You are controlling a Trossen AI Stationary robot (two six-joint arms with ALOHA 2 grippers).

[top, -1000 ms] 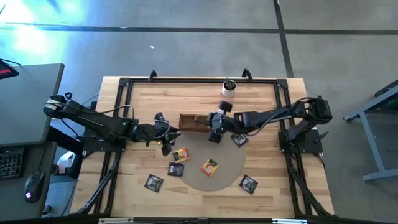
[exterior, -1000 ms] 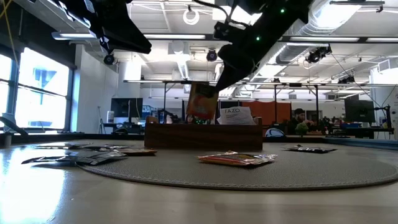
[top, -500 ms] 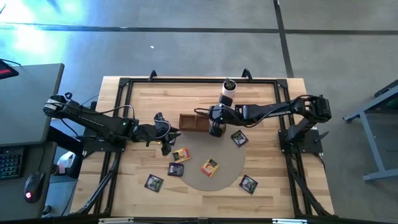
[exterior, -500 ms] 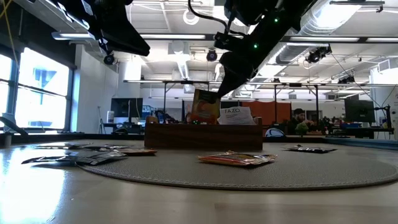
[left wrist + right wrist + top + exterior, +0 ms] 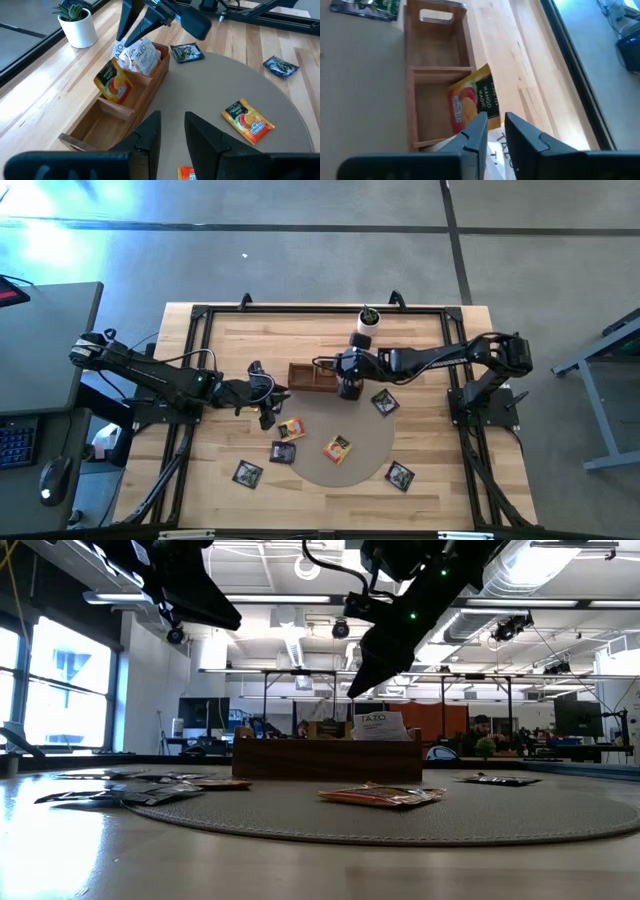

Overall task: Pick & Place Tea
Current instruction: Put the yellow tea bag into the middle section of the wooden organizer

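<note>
A wooden box [image 5: 305, 376] with three compartments stands at the round mat's far edge. An orange sachet [image 5: 472, 102] stands in its middle compartment, leaning on the far long wall; from the left wrist the orange sachet [image 5: 112, 82] shows tilted. Whitish sachets [image 5: 140, 52] fill the right end compartment. My right gripper [image 5: 347, 387] hangs open just above them, touching nothing. My left gripper [image 5: 268, 413] hovers open over the mat's left edge. Loose sachets lie flat: orange ones [image 5: 291, 428] [image 5: 337, 448], dark ones [image 5: 283, 451] [image 5: 385, 402] [image 5: 400, 475] [image 5: 247, 473].
A small white cup with a plant [image 5: 367, 323] stands on the wood behind the box. The box's left end compartment [image 5: 435, 42] holds nothing. A black frame [image 5: 300, 310] runs round the table top. Bare mat lies between the loose sachets.
My right gripper carried the orange sachet, hanging from its fingers, a little toward the far edge and down over the box, then let it go. The sachet dropped into the middle compartment, so only its top edge shows above the wall in the low view.
</note>
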